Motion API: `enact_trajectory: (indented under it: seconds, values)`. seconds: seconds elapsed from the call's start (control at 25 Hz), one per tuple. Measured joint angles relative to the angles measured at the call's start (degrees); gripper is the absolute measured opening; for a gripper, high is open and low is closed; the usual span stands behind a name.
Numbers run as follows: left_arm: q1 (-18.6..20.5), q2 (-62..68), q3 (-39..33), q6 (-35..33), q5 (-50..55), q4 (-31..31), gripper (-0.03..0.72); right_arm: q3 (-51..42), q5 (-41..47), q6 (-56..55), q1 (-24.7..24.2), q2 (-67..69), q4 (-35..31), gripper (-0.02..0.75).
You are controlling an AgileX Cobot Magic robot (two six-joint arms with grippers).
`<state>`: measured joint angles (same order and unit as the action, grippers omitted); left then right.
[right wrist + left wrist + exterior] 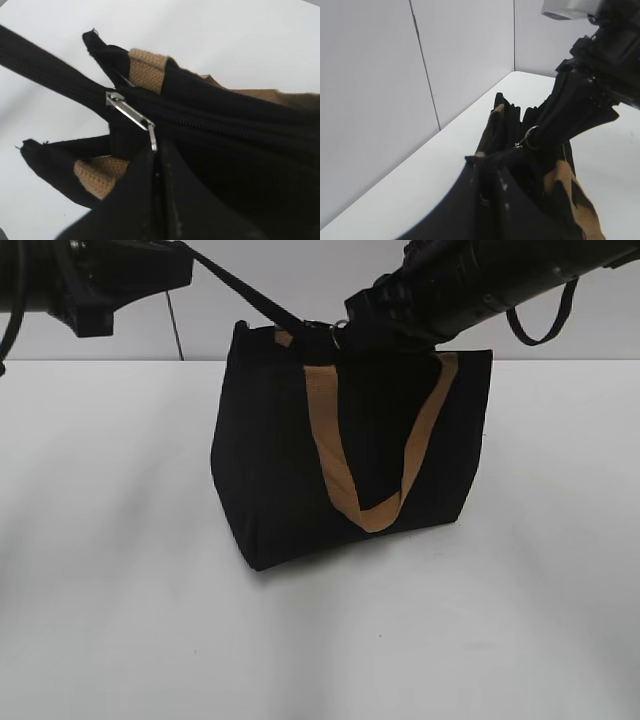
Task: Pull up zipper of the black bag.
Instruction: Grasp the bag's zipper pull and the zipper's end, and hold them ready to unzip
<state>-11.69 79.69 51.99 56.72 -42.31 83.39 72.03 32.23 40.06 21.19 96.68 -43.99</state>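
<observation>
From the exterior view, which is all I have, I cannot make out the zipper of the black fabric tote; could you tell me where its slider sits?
Observer: The silver metal slider sits at one end of the black fabric tote, where the black webbing tail leaves it.
Operator: Thank you. Do the right fingers have it?
Observer: The right fingers are pinched on the tip of the slider's thin silver pull tab.
Operator: And is the zipper closed on the tote side?
Observer: There the zipper teeth look apart, as far as the right wrist view shows.
</observation>
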Motion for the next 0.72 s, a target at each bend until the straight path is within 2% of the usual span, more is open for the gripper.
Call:
enact_trajectory:
  seconds: [0.2, 0.36, 0.72]
  values:
    - [0.0, -0.3, 0.0, 0.0, 0.5, 0.3, 0.023, 0.0, 1.6, -1.6, -1.3, -0.6, 1.1, -0.001]
    - [0.4, -1.3, 0.0, 0.0, 1.4, 0.2, 0.023, 0.0, 2.3, -4.4, -3.9, -0.6, 5.0, -0.001]
    - [0.8, -2.2, 0.0, 0.0, 3.0, 0.4, 0.023, 0.0, 2.3, -7.7, -6.6, -0.6, 5.7, -0.001]
